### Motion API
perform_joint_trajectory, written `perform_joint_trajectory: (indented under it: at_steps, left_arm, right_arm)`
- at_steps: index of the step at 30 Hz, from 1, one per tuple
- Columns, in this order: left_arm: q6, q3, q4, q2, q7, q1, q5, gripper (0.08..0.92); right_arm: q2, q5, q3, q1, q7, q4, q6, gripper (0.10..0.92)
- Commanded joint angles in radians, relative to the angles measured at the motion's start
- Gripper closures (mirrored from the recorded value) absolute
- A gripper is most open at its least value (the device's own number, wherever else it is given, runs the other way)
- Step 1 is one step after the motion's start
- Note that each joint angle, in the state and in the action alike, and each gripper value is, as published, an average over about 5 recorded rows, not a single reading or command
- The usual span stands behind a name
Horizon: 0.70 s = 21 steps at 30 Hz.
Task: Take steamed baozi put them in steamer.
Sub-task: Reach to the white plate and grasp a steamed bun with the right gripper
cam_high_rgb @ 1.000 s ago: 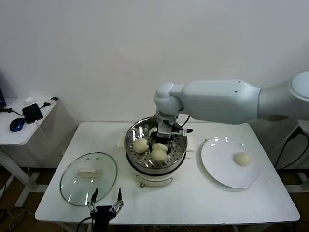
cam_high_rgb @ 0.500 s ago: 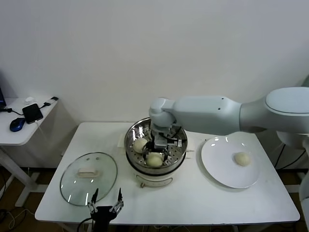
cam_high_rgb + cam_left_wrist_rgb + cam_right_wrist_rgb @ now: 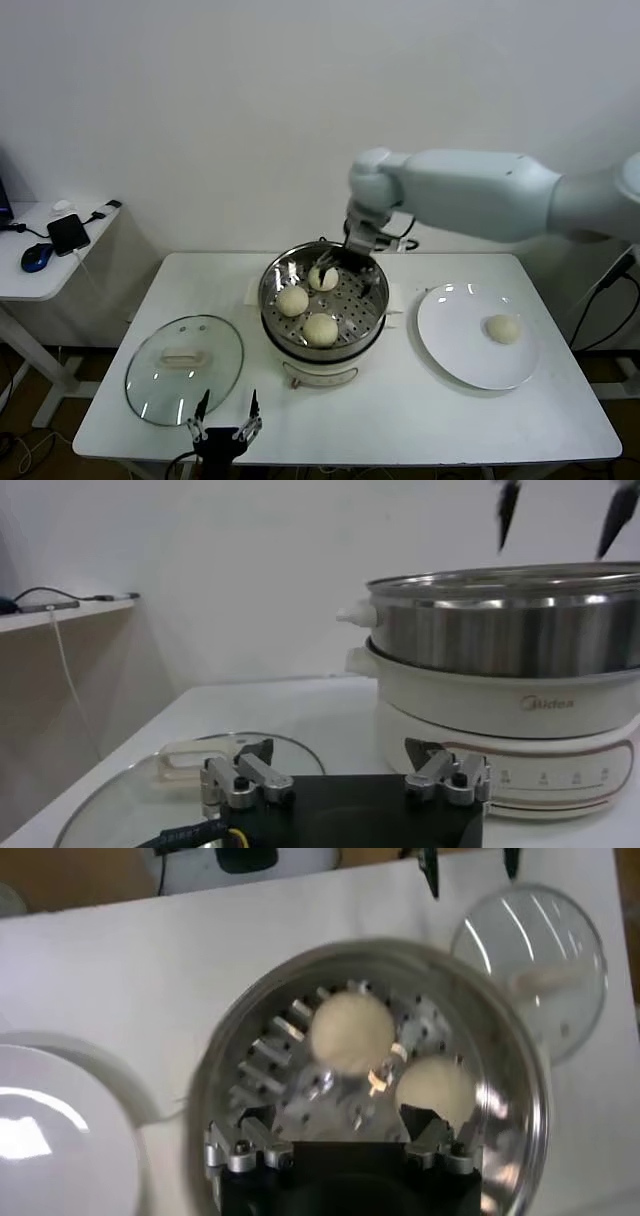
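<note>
The right gripper (image 3: 338, 262) hung over the far rim of the steamer (image 3: 372, 305), and its jaws were open and held nothing. Just below it, one steamed baozi (image 3: 322, 278) lay on the perforated floor at the far side of the basket. A second bun (image 3: 292, 300) lay at the left side of the steamer, and a third bun (image 3: 320, 329) lay at its near side; the three were close together but I cannot tell whether they touched. In the right wrist view two of them (image 3: 352, 1032) (image 3: 435, 1089) showed inside the steel ring. The fourth baozi (image 3: 502, 328) sat on the white plate (image 3: 450, 345), which lay on the tabletop (image 3: 400, 420) just to the right of the steamer. The glass lid (image 3: 184, 369) lay flat to the left of the steamer. The left gripper (image 3: 226, 428) waited low at the near edge of the tabletop, in front of the steamer and beside the lid, with its jaws open and empty.
</note>
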Motion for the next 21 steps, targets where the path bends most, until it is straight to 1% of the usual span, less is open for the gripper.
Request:
perform_joint_trajectory:
  at_steps: [1, 3, 6, 11, 15, 21]
  left_arm:
    - [-0.001, 0.003, 0.000, 0.001, 0.000, -0.001, 0.003, 0.177]
    - [0.000, 0.002, 0.000, 0.001, 0.000, -0.003, 0.002, 0.177]
    - [0.002, -0.001, -0.003, 0.000, 0.001, -0.006, -0.001, 0.177]
    - [0.016, -0.007, -0.017, -0.003, 0.009, -0.006, -0.033, 0.177]
    - [0.021, -0.018, -0.025, -0.012, 0.019, -0.002, -0.043, 0.177]
    - [0.019, -0.029, -0.017, -0.020, 0.021, 0.004, -0.040, 0.177]
  right_arm:
    - [-0.244, 0.215, -0.181, 0.186, -0.100, -0.146, -0.213, 0.202]
    - [-0.320, 0.160, -0.220, 0.179, -0.089, -0.149, -0.287, 0.203]
    - [-0.429, 0.106, -0.240, 0.116, -0.071, -0.142, -0.353, 0.203]
    - [-0.544, 0.034, -0.086, -0.118, -0.037, -0.172, -0.415, 0.203]
    - [-0.553, -0.074, 0.115, -0.343, -0.018, -0.252, -0.418, 0.203]
    - [-0.487, -0.206, 0.334, -0.550, -0.001, -0.404, -0.388, 0.203]
